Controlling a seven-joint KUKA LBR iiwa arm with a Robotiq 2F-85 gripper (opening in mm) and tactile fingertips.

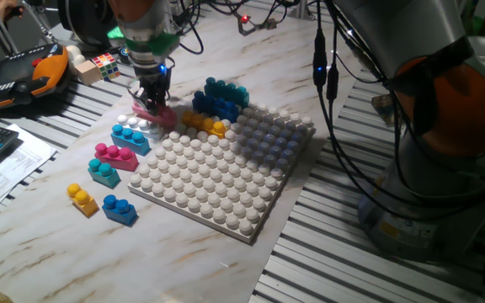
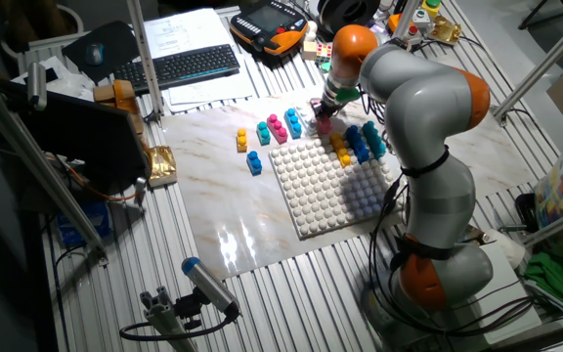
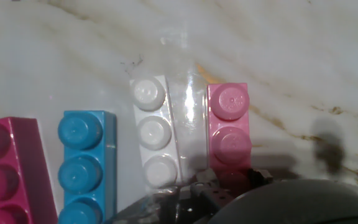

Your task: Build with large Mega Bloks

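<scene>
Pink brick (image 3: 230,127), two studs showing, lies right of centre in the hand view on the marble tabletop (image 3: 303,56). Just to its left, across a shiny transparent strip, lies a white brick (image 3: 151,134) with three studs. Left again: a blue brick (image 3: 82,165), then a magenta brick (image 3: 5,168) at the left edge.

Gripper (image 1: 152,99): in one fixed view it stands nearly upright in the upper left of the frame, fingertips down at the pink brick (image 1: 157,114). Hand view shows only dark finger parts at the bottom edge, touching the near end of the pink brick. Whether the jaws are clamped on it or merely resting against it cannot be read; opening width is not visible.

Surroundings, one fixed view: white baseplate (image 1: 217,181) at centre. At its upper edge sit an orange-yellow brick (image 1: 205,123) and a stack of dark blue and teal bricks (image 1: 222,98). Left of the plate: a blue brick, a magenta brick and a teal brick, all apart. Lower left: a loose yellow brick (image 1: 82,199) and a small blue brick (image 1: 119,208), near each other but apart.

Upper left: puzzle cube (image 1: 103,64), beside an orange-and-black pendant (image 1: 23,74).
</scene>
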